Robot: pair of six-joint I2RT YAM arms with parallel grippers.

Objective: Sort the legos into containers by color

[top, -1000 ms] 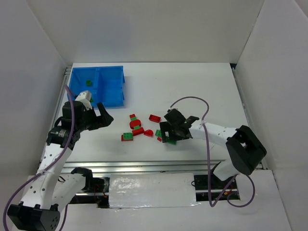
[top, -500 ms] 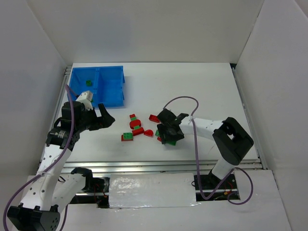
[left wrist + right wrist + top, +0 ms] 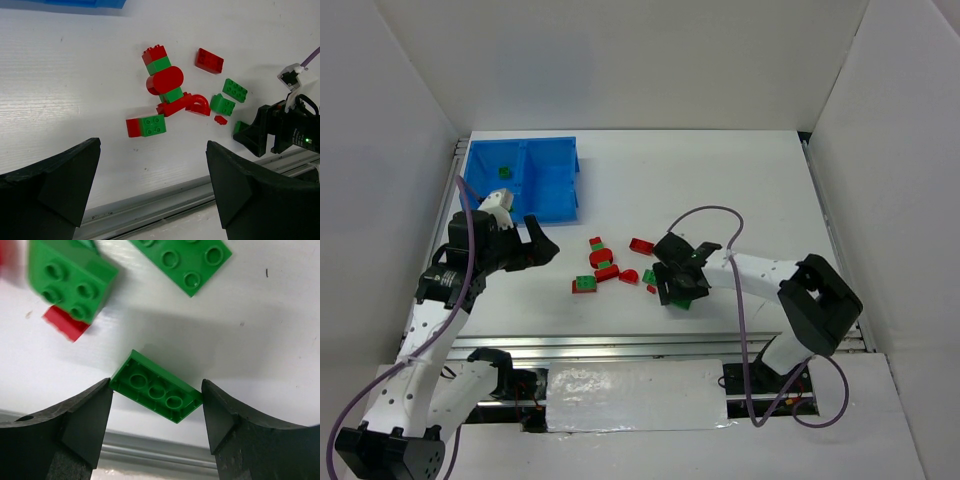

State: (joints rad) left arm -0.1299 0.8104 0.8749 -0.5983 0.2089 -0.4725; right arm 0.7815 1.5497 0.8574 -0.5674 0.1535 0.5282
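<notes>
Two square compartments side by side make up the blue bin at the upper left of the top view; one green lego lies in the left compartment.

Loose legos, red and green, lie clustered on the white table near frame centre, well apart from the bin. In the left wrist view, the cluster includes a red-and-green stack, a red arch and a separate red brick.

The right gripper is at the right edge of the cluster. Its fingers are pressed against both ends of an inverted green brick, hollow underside towards the camera; whether this brick is clear of the table cannot be told. A green 2x2 brick and a green plate lie just above it in the right wrist view.

The left gripper hangs left of the cluster with its fingers spread wide and nothing between them.
</notes>
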